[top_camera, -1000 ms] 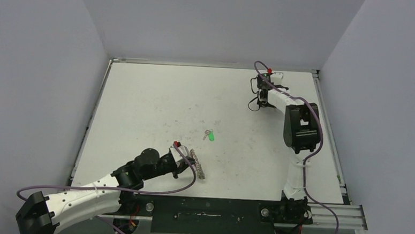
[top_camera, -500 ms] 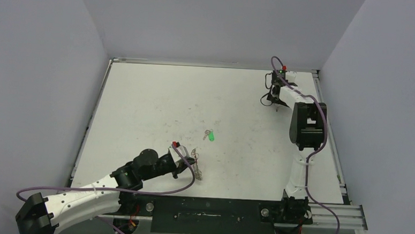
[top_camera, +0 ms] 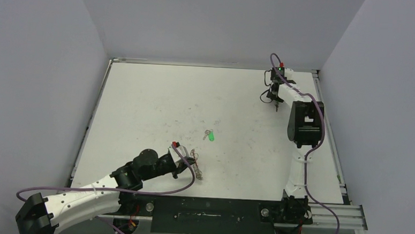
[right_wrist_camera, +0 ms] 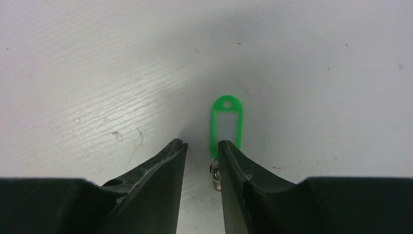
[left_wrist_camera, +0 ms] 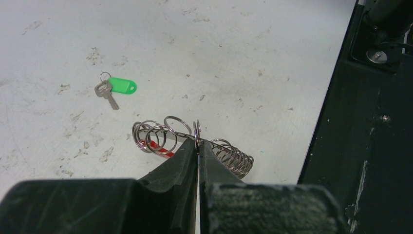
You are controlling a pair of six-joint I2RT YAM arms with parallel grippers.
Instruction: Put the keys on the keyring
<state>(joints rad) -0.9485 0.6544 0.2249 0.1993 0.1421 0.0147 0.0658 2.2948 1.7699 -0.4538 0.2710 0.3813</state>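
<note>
Nothing is threaded yet, as far as I can see. My left gripper [left_wrist_camera: 197, 142] is pinched tight on one wire loop of the keyring [left_wrist_camera: 160, 139], a coil of silvery loops with a red stretch, which sits low and left of centre in the overhead view. The keys [left_wrist_camera: 117, 87], a small silver key on a green tag, lie loose on the table [top_camera: 152, 103] just up and right of the keyring in that view, apart from it and touched by neither arm. My right gripper [right_wrist_camera: 202, 144] is far off in the upper right of the overhead view, pointing at a second green tag [right_wrist_camera: 226, 124]. Its jaws stand narrow with a strip of table showing between them, and the tag's small metal ring [right_wrist_camera: 214, 170] sits against the inner edge of the right-hand finger. I would not call that a firm grip. So the keyring is held ready, but securing a key, carrying it across and working it onto a loop are all left to do.
</note>
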